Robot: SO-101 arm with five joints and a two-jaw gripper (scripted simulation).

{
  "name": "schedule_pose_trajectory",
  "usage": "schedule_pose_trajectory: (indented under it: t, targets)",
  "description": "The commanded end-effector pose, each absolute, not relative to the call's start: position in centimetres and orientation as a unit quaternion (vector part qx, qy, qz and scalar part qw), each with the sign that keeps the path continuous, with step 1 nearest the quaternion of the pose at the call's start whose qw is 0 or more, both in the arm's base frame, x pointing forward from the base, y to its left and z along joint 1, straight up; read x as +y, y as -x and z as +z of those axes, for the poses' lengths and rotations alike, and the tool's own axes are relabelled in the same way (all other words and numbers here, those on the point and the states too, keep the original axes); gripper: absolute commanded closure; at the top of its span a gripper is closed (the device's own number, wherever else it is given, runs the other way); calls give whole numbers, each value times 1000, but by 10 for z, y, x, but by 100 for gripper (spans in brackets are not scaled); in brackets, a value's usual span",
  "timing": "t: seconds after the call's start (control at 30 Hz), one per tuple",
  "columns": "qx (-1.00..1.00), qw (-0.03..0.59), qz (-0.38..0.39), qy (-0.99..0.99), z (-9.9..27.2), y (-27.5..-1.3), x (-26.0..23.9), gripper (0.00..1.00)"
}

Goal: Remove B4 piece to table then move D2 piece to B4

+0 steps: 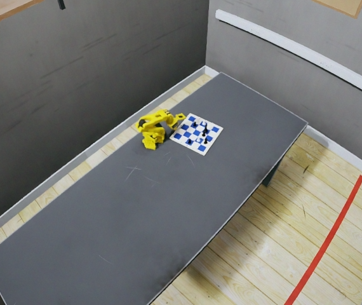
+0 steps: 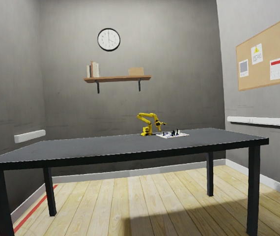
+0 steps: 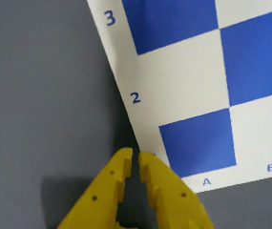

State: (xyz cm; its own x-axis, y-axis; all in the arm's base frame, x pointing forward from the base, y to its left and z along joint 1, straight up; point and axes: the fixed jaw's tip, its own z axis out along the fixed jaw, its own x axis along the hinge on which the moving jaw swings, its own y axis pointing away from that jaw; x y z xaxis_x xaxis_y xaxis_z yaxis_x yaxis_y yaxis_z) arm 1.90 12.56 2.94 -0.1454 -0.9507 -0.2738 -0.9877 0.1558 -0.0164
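A small blue-and-white chessboard (image 1: 196, 133) lies on the dark table beside the yellow arm (image 1: 155, 128). Several black pieces (image 1: 204, 131) stand on it; at this distance I cannot tell which squares they hold. My gripper (image 3: 136, 155) is shut and empty, hovering over the board's corner by square A1 (image 3: 198, 148). The wrist view shows the row marks 2 and 3 and the column marks A and B, with no piece in sight. In the exterior view the arm (image 2: 150, 123) reaches toward the board (image 2: 170, 134).
The long grey table (image 1: 148, 183) runs far out from the board toward the near end. Its edges lie close behind the arm and to the right of the board. Walls stand behind the table.
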Motion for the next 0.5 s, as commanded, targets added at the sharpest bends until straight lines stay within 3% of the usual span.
schedule_pose_trajectory:
  t: [0.0, 0.47]
  targets:
    - [748, 109, 84, 650, 33, -17, 125, 100]
    - [748, 109, 84, 650, 79, -17, 124, 100]
